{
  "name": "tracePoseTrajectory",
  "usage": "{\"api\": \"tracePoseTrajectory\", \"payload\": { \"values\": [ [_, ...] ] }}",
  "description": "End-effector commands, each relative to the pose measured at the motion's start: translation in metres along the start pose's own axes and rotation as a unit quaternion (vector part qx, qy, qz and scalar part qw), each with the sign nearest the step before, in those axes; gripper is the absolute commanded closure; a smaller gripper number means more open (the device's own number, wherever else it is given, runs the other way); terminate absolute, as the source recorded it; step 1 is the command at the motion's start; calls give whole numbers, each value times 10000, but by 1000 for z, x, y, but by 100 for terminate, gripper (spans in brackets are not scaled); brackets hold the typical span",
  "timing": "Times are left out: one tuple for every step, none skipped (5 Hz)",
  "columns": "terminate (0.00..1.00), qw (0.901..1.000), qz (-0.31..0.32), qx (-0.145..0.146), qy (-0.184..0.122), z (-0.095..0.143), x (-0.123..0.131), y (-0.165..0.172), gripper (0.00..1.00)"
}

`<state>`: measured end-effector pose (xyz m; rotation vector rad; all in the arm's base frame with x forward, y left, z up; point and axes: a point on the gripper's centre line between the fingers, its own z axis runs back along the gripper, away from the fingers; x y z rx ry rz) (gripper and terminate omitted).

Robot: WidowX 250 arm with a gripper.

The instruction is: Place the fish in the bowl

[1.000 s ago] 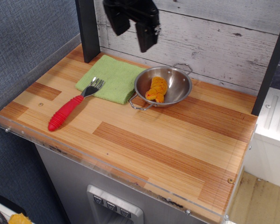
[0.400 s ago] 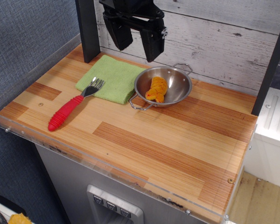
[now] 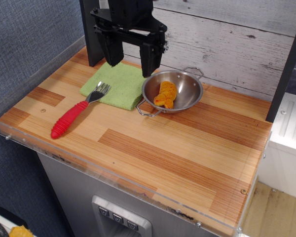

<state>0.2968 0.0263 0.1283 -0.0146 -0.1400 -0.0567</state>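
Note:
The orange-yellow ridged fish lies inside the shiny steel bowl, which stands on the wooden counter at the back, its near handle touching the green cloth. My black gripper hangs open and empty above the cloth, just left of the bowl, its two fingers pointing down and spread wide. It touches neither the fish nor the bowl.
A fork with a red ridged handle lies at the left, its tines on the cloth's front edge. A dark post stands at the back left, another at the right. A clear acrylic lip runs along the counter's front edge.
My gripper has come down and moved left, over the green cloth. The fish and the bowl have not moved.

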Motion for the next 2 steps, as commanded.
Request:
{"api": "tracePoseTrajectory", "payload": {
  "values": [
    [0, 9892, -1122, -937, 0, 20, 0, 9, 0],
    [100, 9892, -1122, -937, 0, 20, 0, 9, 0]
  ]
}}
